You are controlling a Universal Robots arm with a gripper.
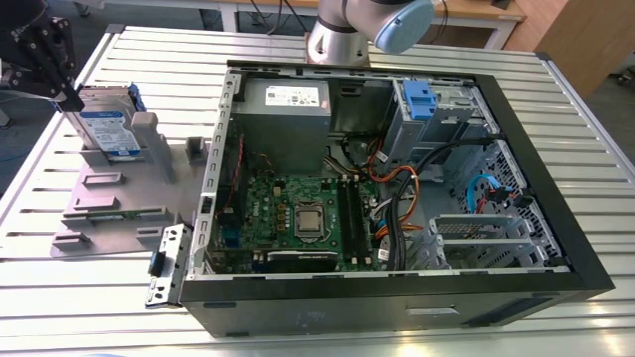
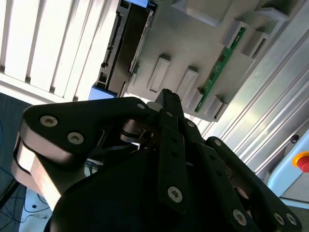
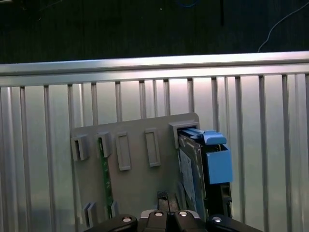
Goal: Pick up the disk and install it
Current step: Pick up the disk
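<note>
Slatted metal table (image 1: 59,297), disk (image 1: 104,128) upright in grey holder (image 1: 111,202) at the exterior view's left, apart from open PC case (image 1: 567,195), gripper (image 1: 68,100) by disk's top edge, claw shut and empty, bare slats w/ room around holder.

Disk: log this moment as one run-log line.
disk: upright in gray holder, beside open computer case | jaws: close to disk's top edge | install: not yet done

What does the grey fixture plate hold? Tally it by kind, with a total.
Silver hard drive in blue plastic carrier: 1
Narrow green circuit board: 1
Total: 2
</note>
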